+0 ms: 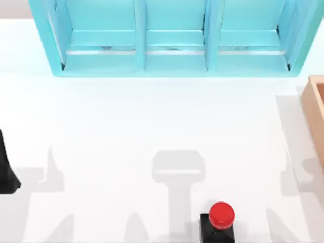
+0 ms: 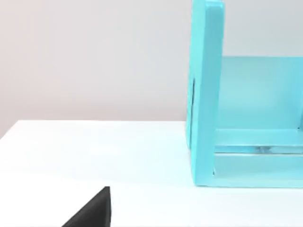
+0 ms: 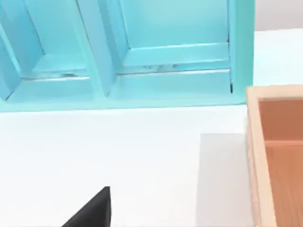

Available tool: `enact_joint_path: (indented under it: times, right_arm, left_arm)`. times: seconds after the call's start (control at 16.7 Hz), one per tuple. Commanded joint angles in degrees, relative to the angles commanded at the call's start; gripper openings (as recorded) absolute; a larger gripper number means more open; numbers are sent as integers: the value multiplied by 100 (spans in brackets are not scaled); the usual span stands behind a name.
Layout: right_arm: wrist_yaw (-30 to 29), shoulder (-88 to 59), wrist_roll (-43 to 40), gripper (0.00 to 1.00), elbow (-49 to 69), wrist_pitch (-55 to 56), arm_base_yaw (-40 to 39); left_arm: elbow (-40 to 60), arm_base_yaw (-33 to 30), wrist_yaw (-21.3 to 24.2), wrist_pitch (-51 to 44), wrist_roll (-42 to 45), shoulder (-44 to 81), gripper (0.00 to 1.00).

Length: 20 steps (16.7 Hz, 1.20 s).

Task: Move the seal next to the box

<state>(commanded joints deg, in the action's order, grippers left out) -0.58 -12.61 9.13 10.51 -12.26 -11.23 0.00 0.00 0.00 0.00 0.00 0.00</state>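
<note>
We see the seal at the table's near edge, right of centre, well apart from the box at the right edge. Our left arm sits parked at the left edge.

Red-knob seal upright at table front, well apart from tan box at right edge.
</note>
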Motion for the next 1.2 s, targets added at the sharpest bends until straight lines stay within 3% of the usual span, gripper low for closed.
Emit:
enact_joint_path:
  times: [0.66,0.96,1.2]
  right_arm:
    - [0,-5698,3268,100,4814,-3895,-3339]
    - [40,-7675,4080,100,6359,-5437,-3899]
    - [58,-8391,4335,100,6934,-6072,-4060]
  left_arm:
    - [0,0,0,0,0,0,100]
    - [0,0,0,0,0,0,100]
    - [0,0,0,0,0,0,100]
